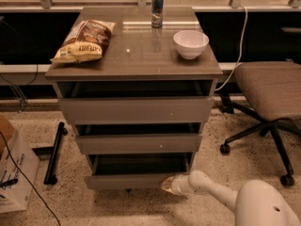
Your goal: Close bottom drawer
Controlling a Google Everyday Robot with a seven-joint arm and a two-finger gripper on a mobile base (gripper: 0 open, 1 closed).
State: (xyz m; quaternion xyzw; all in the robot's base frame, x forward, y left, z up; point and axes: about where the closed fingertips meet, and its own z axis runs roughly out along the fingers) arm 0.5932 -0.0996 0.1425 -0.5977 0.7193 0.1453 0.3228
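In the camera view my gripper (168, 185) is low near the floor, at the right end of the bottom drawer (127, 181). It is closed. That drawer, lowest of the cabinet's three, stands pulled out, its dark tray showing behind the narrow front panel. On the cabinet top (136, 55) lie a chip bag (83, 41) with lettering I cannot read, a can (157, 10) with a blue label, and a white bowl (191, 44). An office chair (270, 88) stands to the right.
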